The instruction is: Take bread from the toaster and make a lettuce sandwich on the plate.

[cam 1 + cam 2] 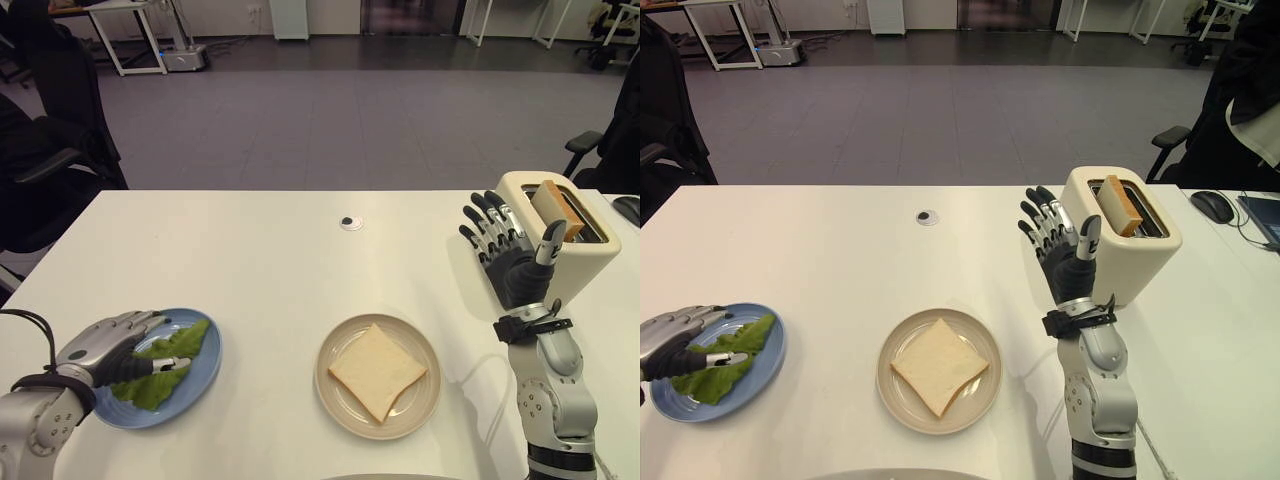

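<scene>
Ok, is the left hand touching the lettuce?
Not touching. In the left eye view the left hand has its fingers spread over the lettuce lying on the blue plate.

Bright, even light from overhead washes the white table (pixel 250 270). Only faint, soft shadows lie beneath the plate (pixel 325 365) and beside the toaster (pixel 590 260). The floor (pixel 350 120) behind is dimmer, with a pale sheen.

two plates (pixel 425 350) (pixel 205 372), two bread slices (pixel 378 372) (pixel 558 208), one toaster (pixel 595 262), one lettuce heap (pixel 187 344), one small disc (pixel 349 222).
</scene>
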You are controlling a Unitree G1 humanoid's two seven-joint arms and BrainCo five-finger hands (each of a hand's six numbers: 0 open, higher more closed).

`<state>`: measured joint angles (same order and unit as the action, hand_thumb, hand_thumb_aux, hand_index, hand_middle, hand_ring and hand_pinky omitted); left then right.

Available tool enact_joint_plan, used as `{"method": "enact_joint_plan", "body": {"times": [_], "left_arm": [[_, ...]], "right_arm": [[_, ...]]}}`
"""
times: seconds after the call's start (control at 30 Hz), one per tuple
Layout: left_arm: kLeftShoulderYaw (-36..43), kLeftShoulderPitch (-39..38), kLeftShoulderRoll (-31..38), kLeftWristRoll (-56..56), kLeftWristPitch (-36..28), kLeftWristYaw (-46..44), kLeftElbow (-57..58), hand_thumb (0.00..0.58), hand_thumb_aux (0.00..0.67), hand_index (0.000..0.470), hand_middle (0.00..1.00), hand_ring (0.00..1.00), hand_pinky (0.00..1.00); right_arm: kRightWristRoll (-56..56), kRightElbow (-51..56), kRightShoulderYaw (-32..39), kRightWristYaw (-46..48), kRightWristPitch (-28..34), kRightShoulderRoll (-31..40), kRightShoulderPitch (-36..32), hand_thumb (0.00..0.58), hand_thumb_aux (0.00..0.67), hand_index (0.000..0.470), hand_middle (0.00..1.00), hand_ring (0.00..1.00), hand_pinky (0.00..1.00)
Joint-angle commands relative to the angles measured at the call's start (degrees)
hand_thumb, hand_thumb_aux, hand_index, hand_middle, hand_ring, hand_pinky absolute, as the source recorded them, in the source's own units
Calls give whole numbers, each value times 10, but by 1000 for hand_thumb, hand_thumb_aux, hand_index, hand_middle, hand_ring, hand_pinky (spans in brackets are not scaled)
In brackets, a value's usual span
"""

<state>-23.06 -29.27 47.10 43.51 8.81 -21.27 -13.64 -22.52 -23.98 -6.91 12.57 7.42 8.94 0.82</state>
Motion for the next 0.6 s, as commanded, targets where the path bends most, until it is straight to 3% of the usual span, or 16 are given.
{"method": "enact_joint_plan", "body": {"times": [0.03,0.07,0.1,0.17,0.23,0.3,0.4,0.43,0.6], "left_arm": [[34,6,-2,43,-18,26,27,371,268,188,0,0,0],[42,8,-1,54,-25,34,34,390,286,201,0,0,0],[51,10,2,64,-28,45,49,447,349,245,0,0,0],[69,14,6,76,-31,58,74,458,363,254,0,0,0],[80,19,8,77,-33,66,85,534,481,337,0,0,0],[89,23,9,73,-33,74,89,566,568,398,0,0,0],[103,30,10,70,-30,92,106,576,612,429,0,0,0],[105,31,11,69,-30,95,106,580,670,470,0,0,0],[111,40,13,61,-30,109,102,580,670,470,0,0,0]], "right_arm": [[-9,-10,-6,-4,11,-3,6,0,0,0,0,0,0],[-11,-11,-6,-4,11,-3,7,0,0,0,0,0,0],[-12,-12,-7,-4,12,-4,7,0,0,0,0,0,0],[-15,-14,-9,-4,13,-4,8,0,0,0,0,0,0],[-17,-15,-9,-5,14,-4,9,0,0,0,0,0,0],[-19,-15,-10,-5,14,-3,10,0,0,0,0,0,0],[-20,-15,-11,-4,14,-2,12,0,0,0,0,0,0],[-21,-15,-12,-3,14,-2,12,0,0,0,0,0,0],[-21,-11,-13,-3,11,-2,12,0,0,0,0,0,0]]}}
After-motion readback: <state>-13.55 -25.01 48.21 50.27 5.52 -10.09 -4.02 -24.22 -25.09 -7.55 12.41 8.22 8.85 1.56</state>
